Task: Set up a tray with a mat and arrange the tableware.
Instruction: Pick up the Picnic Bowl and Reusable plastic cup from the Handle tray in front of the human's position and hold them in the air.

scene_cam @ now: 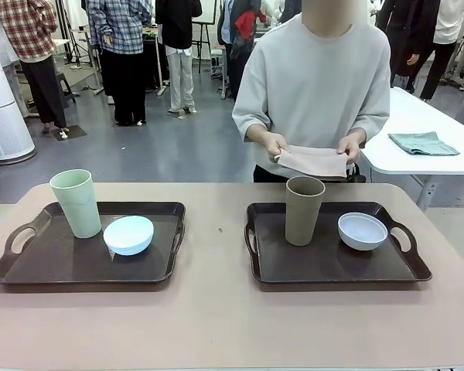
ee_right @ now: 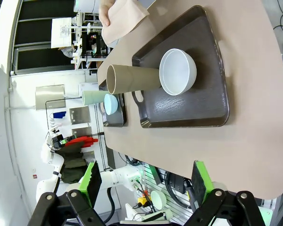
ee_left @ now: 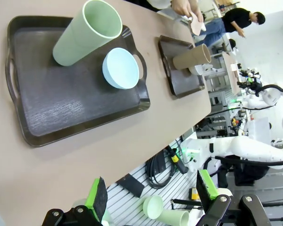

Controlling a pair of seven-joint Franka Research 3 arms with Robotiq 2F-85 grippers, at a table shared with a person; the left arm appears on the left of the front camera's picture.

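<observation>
green tumbler [scene_cam: 76, 202], brown tumbler [scene_cam: 303, 210], blue bowl [scene_cam: 128, 234], white bowl [scene_cam: 363, 230]

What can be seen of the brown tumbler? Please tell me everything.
The brown tumbler is tall, handleless and matte, slightly wider at the rim; it looks like plastic. It stands upright and empty in the left part of the right tray, touching only the tray floor. The white bowl sits beside it, apart.

I get bright, even overhead light, soft faint shadows on the trays [scene_cam: 62, 259], sharp front view, wrist-view edges bowed.
</observation>
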